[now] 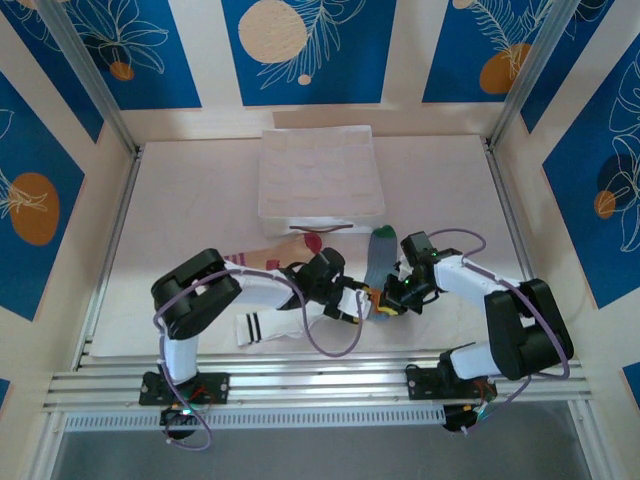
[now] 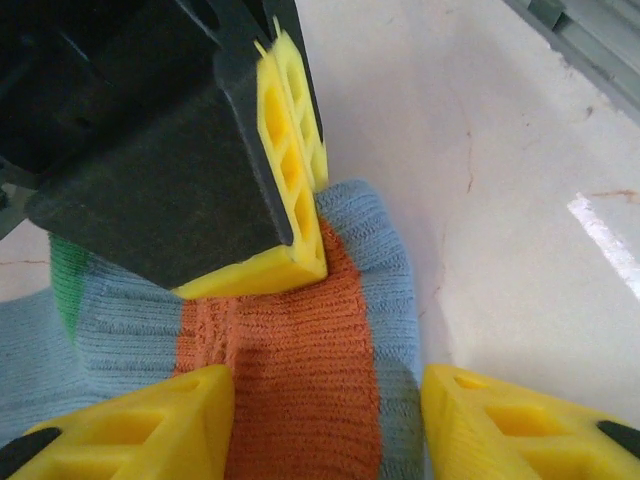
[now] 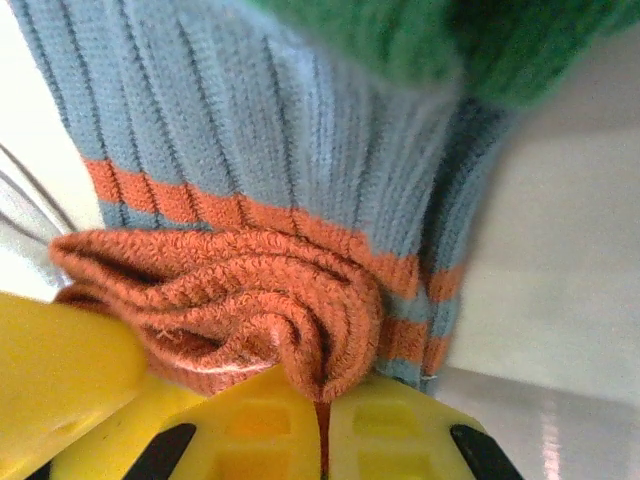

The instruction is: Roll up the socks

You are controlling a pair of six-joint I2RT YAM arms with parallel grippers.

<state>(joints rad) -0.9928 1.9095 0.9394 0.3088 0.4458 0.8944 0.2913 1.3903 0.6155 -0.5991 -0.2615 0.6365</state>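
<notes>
The grey sock [image 1: 377, 262] lies on the table with its green toe toward the box and its orange end [image 1: 383, 308] nearest me. My right gripper [image 3: 324, 428] is shut on a bunched fold of the orange cuff [image 3: 230, 300]. My left gripper [image 2: 328, 425] is open, and its yellow fingers [image 2: 140, 425] straddle the orange band [image 2: 285, 370] from the other side. In the top view both grippers meet at that end, left gripper [image 1: 362, 304] and right gripper [image 1: 393, 298]. The tan sock [image 1: 268, 253] with maroon toe lies behind the left arm. The white sock [image 1: 262, 327] with black stripes lies under it.
The white fabric compartment box [image 1: 320, 172] stands at the back middle, close behind the grey sock's toe. The right gripper's black body and yellow finger [image 2: 290, 190] crowd the top of the left wrist view. Aluminium rails [image 1: 320, 385] run along the near edge.
</notes>
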